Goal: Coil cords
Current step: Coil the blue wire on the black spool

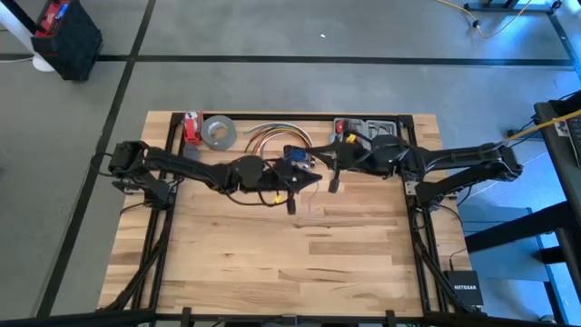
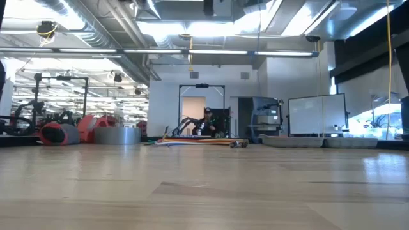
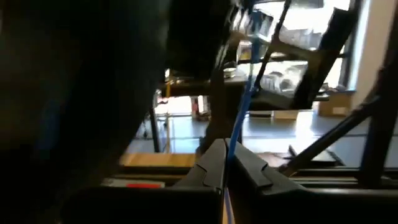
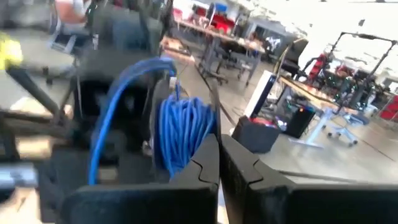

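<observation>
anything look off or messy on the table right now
Nothing spilled or damaged. The blue cord is bunched in a loose coil in mid-air between the arms, one strand pinched in the left gripper. The tape roll and coloured cable bundle sit tidily at the table's far edge.

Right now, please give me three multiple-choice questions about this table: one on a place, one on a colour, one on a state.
1. Where is the roll of grey tape?
A. far edge of the table, on the left arm's side
B. near edge, centre
C. on the floor

2. What colour is the cord between the left gripper's fingers?
A. yellow
B. blue
C. green

3. How is the left gripper?
A. wide open
B. out of view
C. shut on the cord

Answers: 1 A, the high view shows it by the far edge; 2 B, the left wrist view shows a blue strand; 3 C, the fingers meet around the strand.
</observation>
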